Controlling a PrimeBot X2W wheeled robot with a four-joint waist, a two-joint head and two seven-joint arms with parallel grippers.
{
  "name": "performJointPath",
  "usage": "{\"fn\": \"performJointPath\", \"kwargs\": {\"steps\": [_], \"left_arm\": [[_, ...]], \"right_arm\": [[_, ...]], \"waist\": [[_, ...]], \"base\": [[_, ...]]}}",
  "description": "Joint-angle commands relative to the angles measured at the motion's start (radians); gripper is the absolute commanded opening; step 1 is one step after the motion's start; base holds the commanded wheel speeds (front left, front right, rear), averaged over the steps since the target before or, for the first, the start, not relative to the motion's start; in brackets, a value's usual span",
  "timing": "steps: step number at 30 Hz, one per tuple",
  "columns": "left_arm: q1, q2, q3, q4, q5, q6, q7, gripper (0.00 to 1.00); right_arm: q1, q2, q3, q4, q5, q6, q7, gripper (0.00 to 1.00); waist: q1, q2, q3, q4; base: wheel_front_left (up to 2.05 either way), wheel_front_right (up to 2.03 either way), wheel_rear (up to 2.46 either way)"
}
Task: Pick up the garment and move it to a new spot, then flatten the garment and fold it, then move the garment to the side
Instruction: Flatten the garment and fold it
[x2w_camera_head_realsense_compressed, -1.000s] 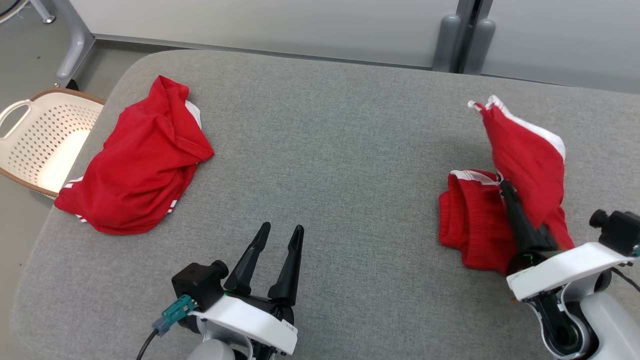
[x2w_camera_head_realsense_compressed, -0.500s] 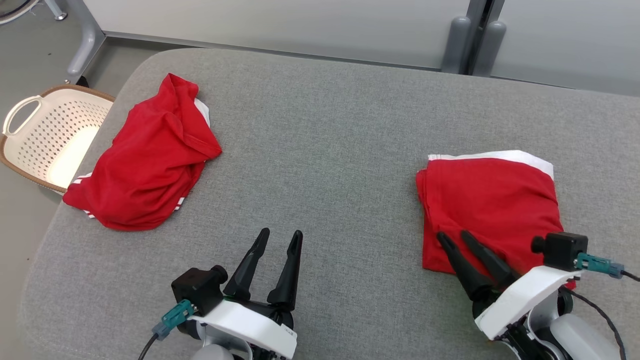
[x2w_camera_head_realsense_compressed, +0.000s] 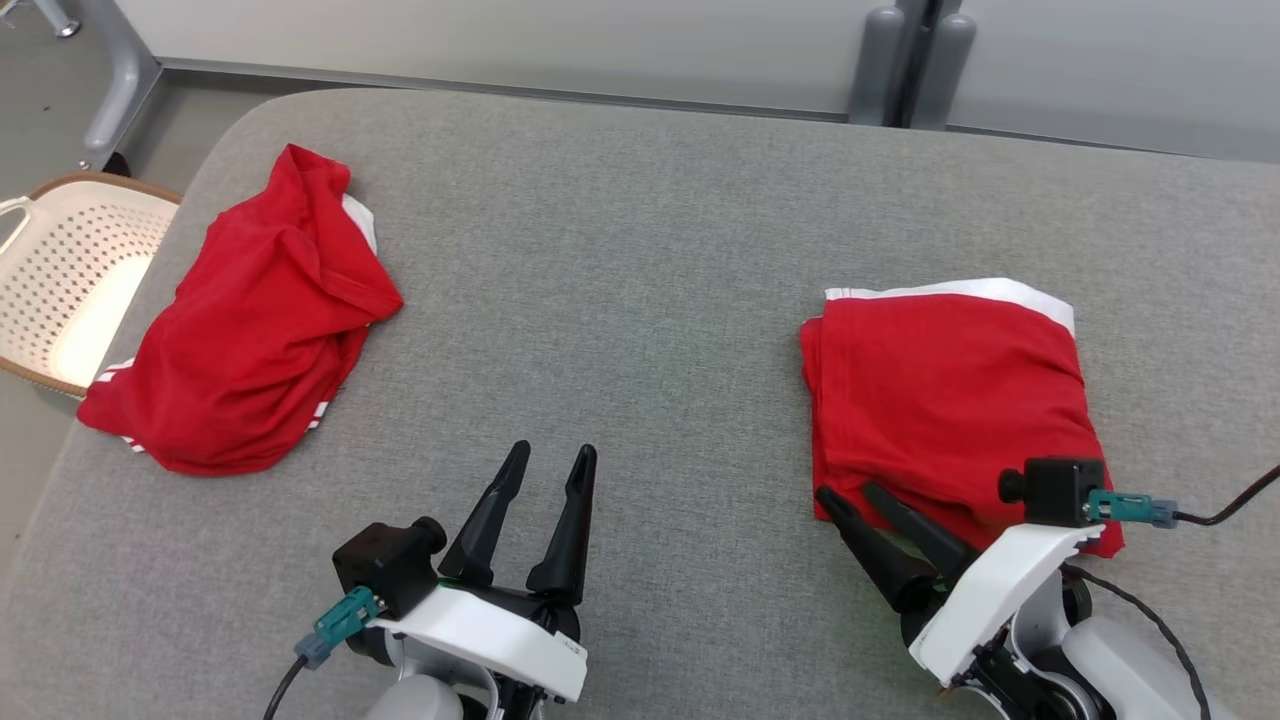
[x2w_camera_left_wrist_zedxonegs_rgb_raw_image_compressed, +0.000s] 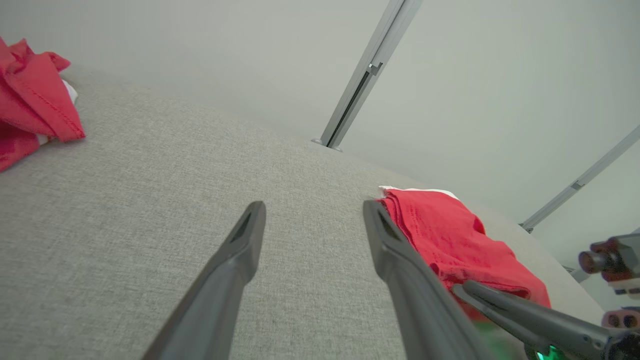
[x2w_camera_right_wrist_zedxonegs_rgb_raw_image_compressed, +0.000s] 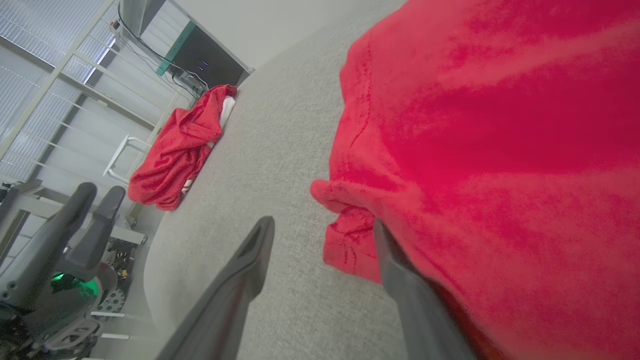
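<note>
Garment (x2w_camera_head_realsense_compressed: 940, 390), a red jersey folded into a rough rectangle with a white band along its far edge, lies on the right side of the grey upholstered tabletop (x2w_camera_head_realsense_compressed: 620, 250); its near-left corner is a little bunched and no lettering shows. The right gripper (x2w_camera_head_realsense_compressed: 846, 492) sits at that near-left corner with its two dark fingers spread apart and nothing clamped between them; in the right wrist view one finger lies over bare grey fabric, while the other runs along the garment's near edge with red cloth lapping over it, and whether it presses on the cloth cannot be told. The left gripper (x2w_camera_head_realsense_compressed: 553, 452) hovers over the bare middle of the tabletop near its front edge, fingers parted and empty, well apart from both heaps of cloth. A crumpled red shirt (x2w_camera_head_realsense_compressed: 250, 340) with white at its far edge and red-and-white striped trim at its near hem lies on the far left of the tabletop; just beyond the table's left edge stands a white perforated laundry basket (x2w_camera_head_realsense_compressed: 100, 182) with a brown rim.
</note>
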Motion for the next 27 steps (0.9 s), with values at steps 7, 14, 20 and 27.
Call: {"fn": "performJointPath", "kwargs": {"steps": [7,14,20,27], "left_arm": [[-0.025,0.004,0.034,-0.005,0.021,-0.006,0.000,1.00],[-0.044,0.005,0.075,-0.022,0.040,-0.013,0.000,1.00],[-0.053,0.004,0.101,-0.041,0.088,-0.025,0.000,1.00],[-0.035,0.005,0.128,-0.052,0.109,-0.022,0.000,1.00]], "right_arm": [[-0.006,-0.042,-0.003,-0.153,0.033,0.000,-0.023,1.00],[-0.046,-0.084,-0.087,-0.146,-0.185,0.000,-0.156,1.00],[-0.013,-0.054,-0.233,-0.053,-0.400,0.000,-0.265,1.00],[0.057,0.043,-0.440,-0.021,-0.635,0.000,-0.312,1.00]], "waist": [[0.0000,-0.0001,-0.015,-0.086],[0.0000,-0.0001,-0.018,-0.156],[0.0000,-0.0001,-0.024,-0.190],[0.0000,-0.0001,-0.028,-0.210]], "base": [[0.00,0.00,0.00],[0.00,0.00,0.00],[0.00,0.00,0.00],[0.00,0.00,0.00]]}}
